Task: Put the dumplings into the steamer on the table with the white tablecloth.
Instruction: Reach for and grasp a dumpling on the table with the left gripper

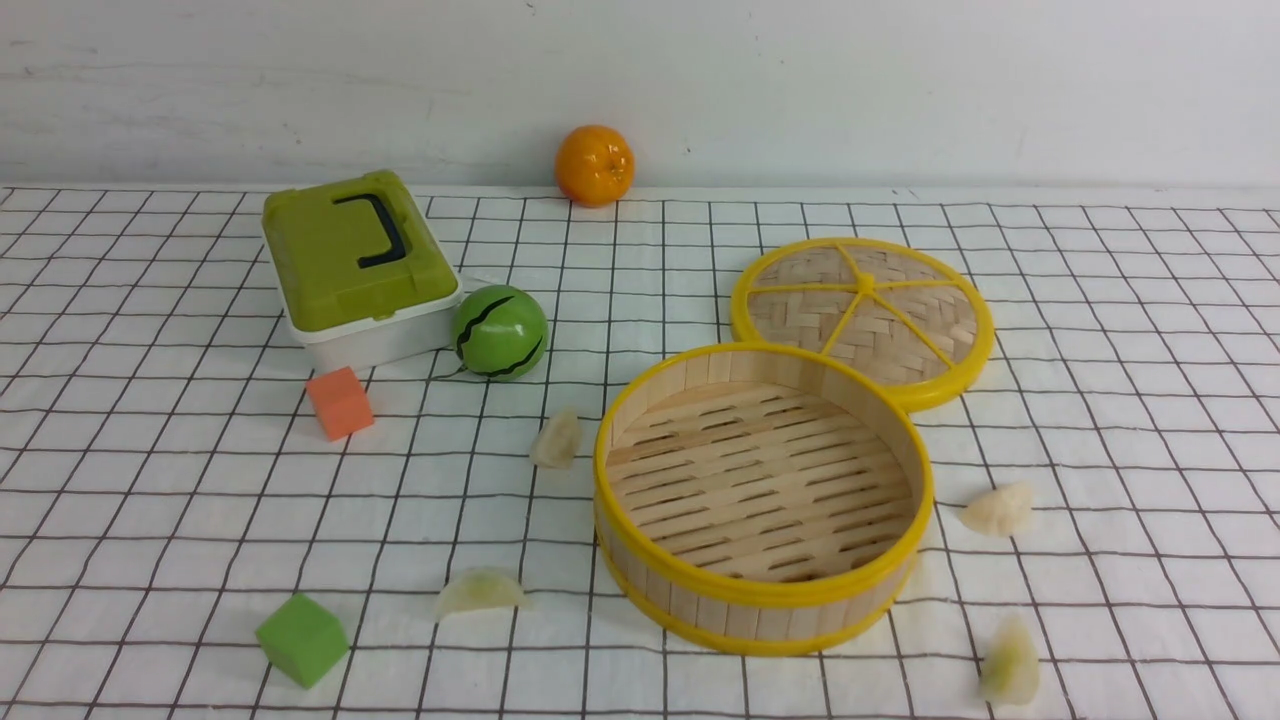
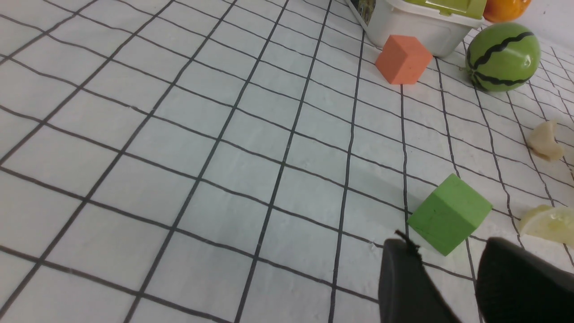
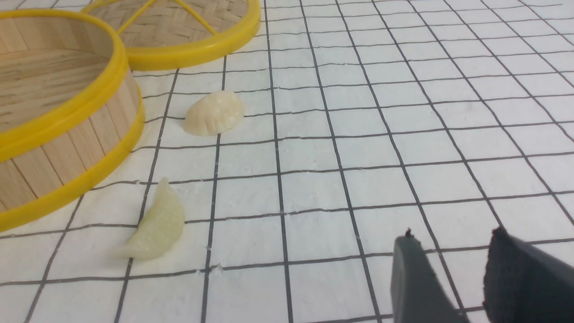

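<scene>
Where white tablecloth (image 1: 150,500) ends, pale wall (image 1: 900,80) rises behind.

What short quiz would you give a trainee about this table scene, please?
1. How many dumplings lie on the tablecloth in the front view?
2. True or false: a dumpling already lies inside the steamer.
3. What colour is the cube nearest the left claw? A orange, B green, C blue.

Key: 1. Four. 2. False, the steamer holds nothing. 3. B.
</scene>
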